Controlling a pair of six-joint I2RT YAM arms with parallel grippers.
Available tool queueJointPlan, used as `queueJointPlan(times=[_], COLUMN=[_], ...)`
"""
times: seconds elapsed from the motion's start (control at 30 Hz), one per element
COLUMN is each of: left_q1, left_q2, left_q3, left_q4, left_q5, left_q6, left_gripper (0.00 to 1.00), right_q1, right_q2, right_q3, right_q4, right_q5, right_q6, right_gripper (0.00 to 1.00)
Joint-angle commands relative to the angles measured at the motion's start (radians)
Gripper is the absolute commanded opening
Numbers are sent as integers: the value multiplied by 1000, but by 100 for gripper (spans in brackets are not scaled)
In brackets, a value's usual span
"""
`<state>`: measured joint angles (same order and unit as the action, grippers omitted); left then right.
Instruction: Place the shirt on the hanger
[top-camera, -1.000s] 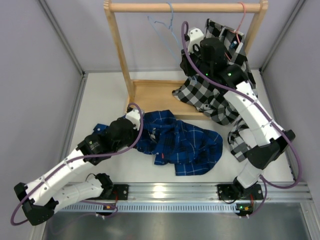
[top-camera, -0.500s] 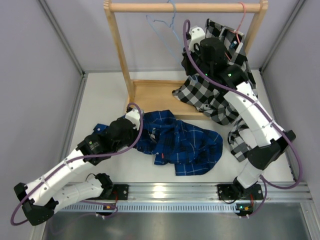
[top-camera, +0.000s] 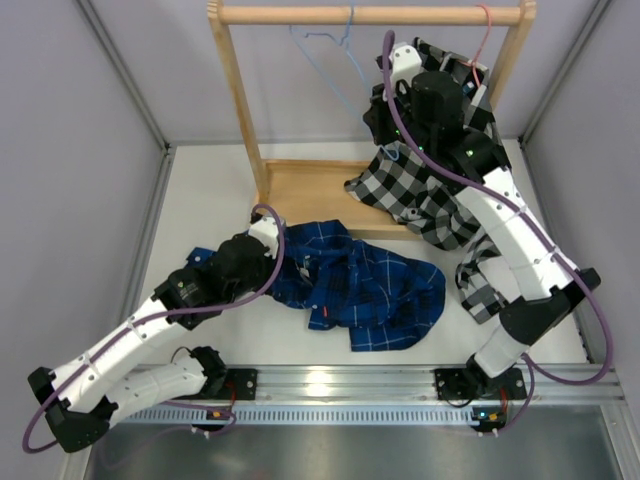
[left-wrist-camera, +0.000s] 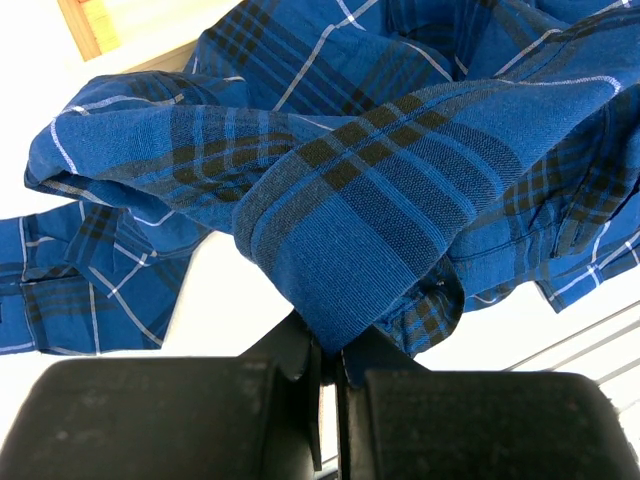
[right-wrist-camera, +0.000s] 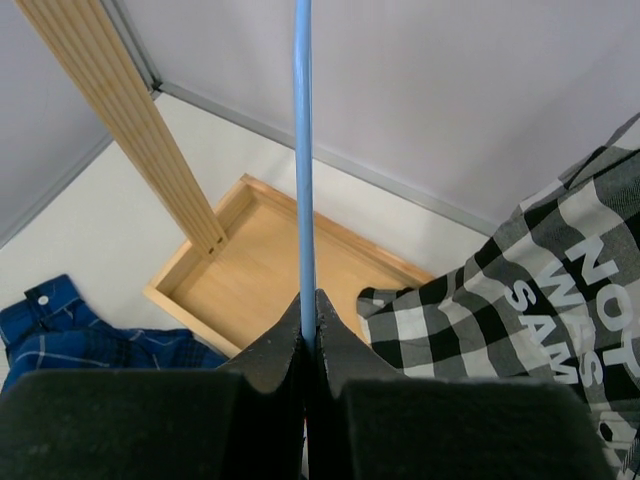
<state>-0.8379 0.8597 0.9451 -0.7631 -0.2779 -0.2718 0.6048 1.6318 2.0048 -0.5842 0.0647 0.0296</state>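
White lettering on the black-and-white checked shirt (right-wrist-camera: 470, 335) reads, partly cut off: "NOT", "WAS", "SAM".

Right hand (right-wrist-camera: 308, 305): jaws newly closed on the hanger (right-wrist-camera: 303, 150) wire; arm lifted higher toward the rail (top-camera: 370, 15). Hanger: shifted slightly rightward.

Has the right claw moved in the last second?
Yes. Seen from above, the right claw, shut on the light-blue hanger, has shifted slightly up the picture.
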Motion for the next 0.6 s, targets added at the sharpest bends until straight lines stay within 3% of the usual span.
queueJointPlan(times=[0.0,0.33,0.57], left_q1=[8,32,68], left_q2=[-2,13,36], left_q3=[9,15,70], left_q4=[42,48,53], left_q5=[5,-3,-40], left_q6=[-14,-40,-154], left_gripper=[0,0,0], right_q1=[12,12,10], right_q2=[-53,-125,-303], right_q3=[40,-18,-254], right_q4=[116,147,116], right_q5=[-29,-97,-184], right_q6=[9,-7,-22], right_gripper=[0,0,0])
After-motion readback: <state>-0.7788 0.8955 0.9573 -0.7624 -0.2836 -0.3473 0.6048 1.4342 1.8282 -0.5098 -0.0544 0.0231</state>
